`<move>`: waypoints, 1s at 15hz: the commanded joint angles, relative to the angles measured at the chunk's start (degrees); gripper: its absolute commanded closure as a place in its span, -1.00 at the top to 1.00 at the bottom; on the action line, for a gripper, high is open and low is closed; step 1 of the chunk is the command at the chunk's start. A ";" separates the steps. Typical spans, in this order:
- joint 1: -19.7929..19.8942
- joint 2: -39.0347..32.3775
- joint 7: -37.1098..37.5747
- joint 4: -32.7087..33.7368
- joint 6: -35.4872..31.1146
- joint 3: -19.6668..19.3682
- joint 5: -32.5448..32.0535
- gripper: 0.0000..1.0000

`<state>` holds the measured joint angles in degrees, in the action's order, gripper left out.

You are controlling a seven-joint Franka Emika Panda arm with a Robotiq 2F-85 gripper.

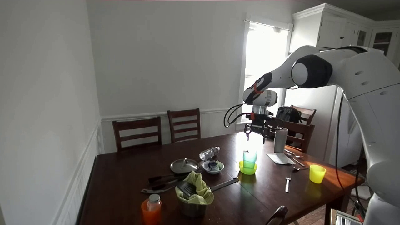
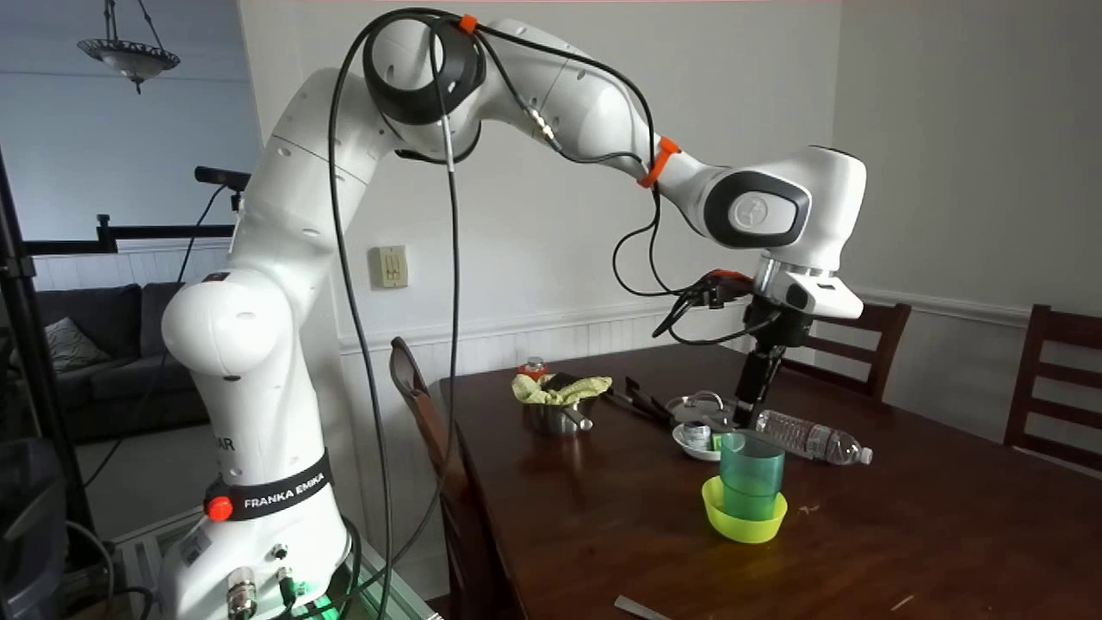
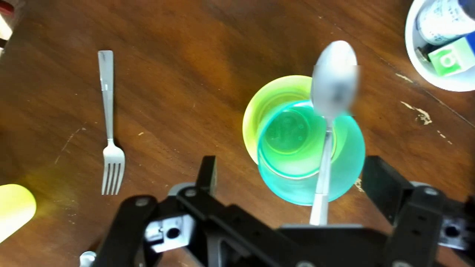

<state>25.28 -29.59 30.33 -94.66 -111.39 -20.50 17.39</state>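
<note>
Overhead, hand (image 1: 256,139) spread wide, spoon (image 3: 334,79) over teal cup (image 2: 752,474) inside yellow bowl (image 2: 745,530)

- White robot arm with rounded plastic links (image 1: 343,67): out front, bent at the middle, seen in both exterior views.
- White base with black lettered band (image 2: 258,547): upright.
- Bulky white shoulder joint (image 2: 225,323): sits right above base.
- Thick white upper arm (image 2: 301,176): leans upward from shoulder joint.
- White elbow joint with black ring (image 2: 461,73): high up, clearly bent.
- Tapered white forearm (image 2: 585,108): slopes down toward the wrist end.
- White rounded wrist with silver metal collar (image 2: 822,202): flexed, collar facing down.
- Black metal two-finger tool (image 1: 256,139): hangs under wrist, pointing down.
- Slim black fingers (image 3: 206,174): spread wide, inner faces opposed.
</note>
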 commanded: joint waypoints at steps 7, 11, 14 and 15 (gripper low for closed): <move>0.52 14.73 -9.99 -20.63 -1.93 -4.97 -7.04 1.00; 2.35 10.55 -10.91 -21.31 -2.58 -6.43 -6.18 1.00; 4.39 5.94 -11.99 -21.04 -5.84 -6.47 -4.25 1.00; 5.11 4.50 -13.16 -20.90 -7.34 -6.14 -3.72 1.00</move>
<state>28.50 -21.17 20.00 -115.89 -115.04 -27.05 11.77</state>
